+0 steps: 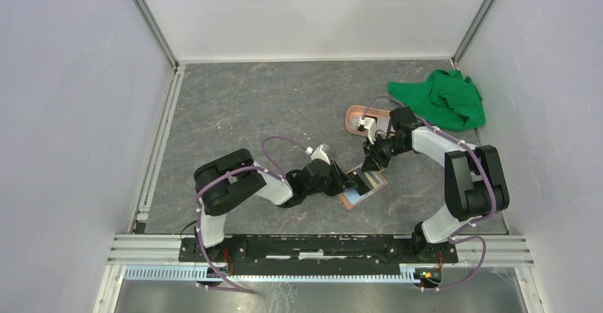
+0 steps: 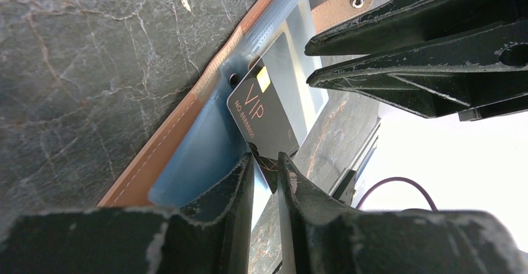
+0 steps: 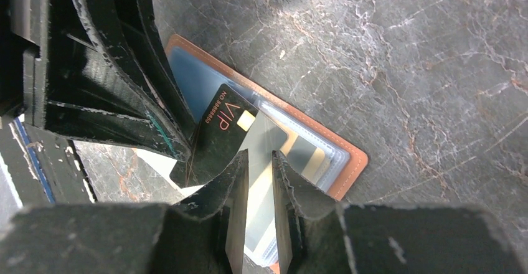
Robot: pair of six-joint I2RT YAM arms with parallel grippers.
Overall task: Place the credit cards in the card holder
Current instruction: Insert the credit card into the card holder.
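Now, surface: marbled table (image 1: 249,107), pale walls (image 1: 71,114)
black card (image 2: 264,121): lengthwise away from slightly open left gripper (image 2: 266,162)
right gripper (image 3: 258,159): straddling clear page of card holder (image 3: 350,162)

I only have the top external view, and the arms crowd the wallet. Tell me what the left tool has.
Observer: The left tool is slightly open around a corner of a black card marked VIP.
Operator: Say how far in it is.
Observer: Its chip end sits partly inside a clear sleeve of the card holder; the rest sticks out.
Operator: Now report the right tool.
Observer: The right tool straddles a clear page beside the card; whether it grips, I cannot tell.
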